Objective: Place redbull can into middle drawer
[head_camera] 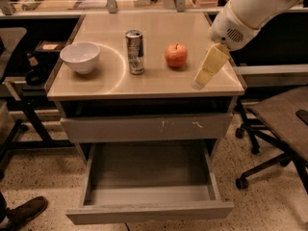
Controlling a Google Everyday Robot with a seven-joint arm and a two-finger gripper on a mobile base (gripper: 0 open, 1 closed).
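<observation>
The redbull can (135,51) stands upright on the tan table top (144,85), between a white bowl and a red apple. The middle drawer (149,177) is pulled open below the table, its grey inside bare. My gripper (207,72) hangs from the white arm at the table's right side, right of the apple and well right of the can, holding nothing that I can see.
A white bowl (80,57) sits left of the can. A red apple (176,55) sits right of it. A closed drawer front with white scratch marks (147,127) is above the open drawer. An office chair (279,124) stands to the right. A shoe (24,211) is at bottom left.
</observation>
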